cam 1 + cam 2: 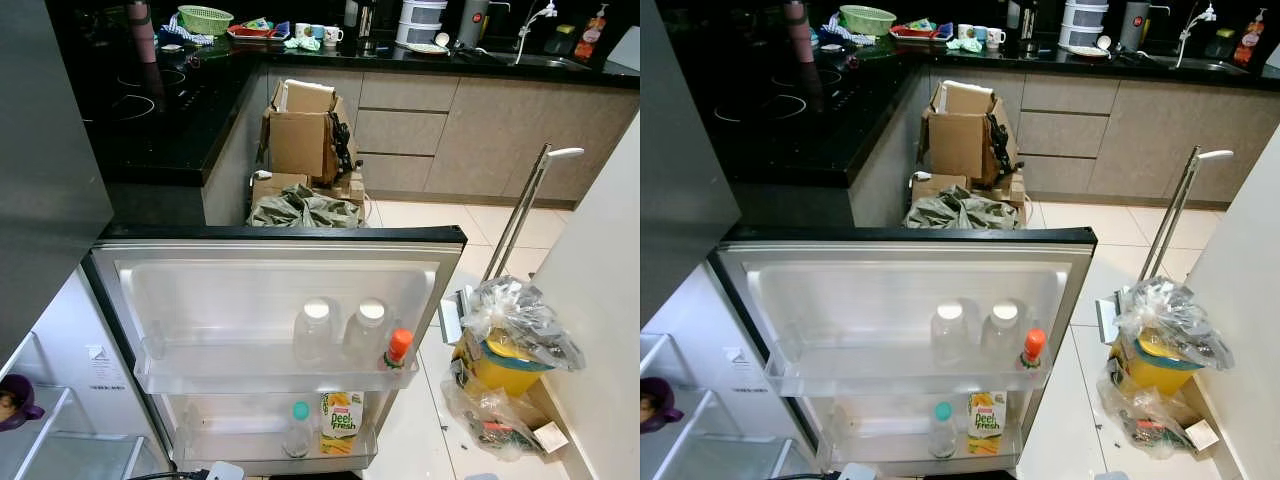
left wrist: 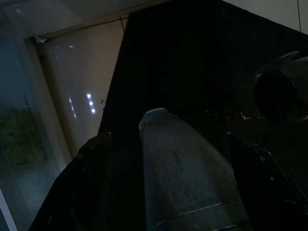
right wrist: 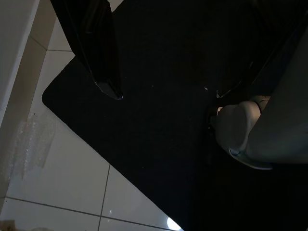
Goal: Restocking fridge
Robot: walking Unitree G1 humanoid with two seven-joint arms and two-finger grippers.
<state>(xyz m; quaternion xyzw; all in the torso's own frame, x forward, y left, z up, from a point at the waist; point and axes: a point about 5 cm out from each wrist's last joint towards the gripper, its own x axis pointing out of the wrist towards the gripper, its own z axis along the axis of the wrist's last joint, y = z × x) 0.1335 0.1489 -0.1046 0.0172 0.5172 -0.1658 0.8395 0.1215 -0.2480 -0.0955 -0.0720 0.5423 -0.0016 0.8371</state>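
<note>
Left fingers [image 2: 96,159] spread open, holding nothing. Right fingers [image 3: 103,62]: spread unclear, holding nothing visible. Fridge door [image 1: 280,270] open: top shelf [image 1: 270,378] three bottles; lower shelf juice carton [image 1: 341,420], bottle.

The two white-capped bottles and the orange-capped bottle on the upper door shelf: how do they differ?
The white-capped bottles are wide, with broad white lids; the orange-capped bottle is slimmer, shorter, with a narrow orange cap. It stands at the shelf's right end, they to its left. All stand upright on the upper door shelf.
</note>
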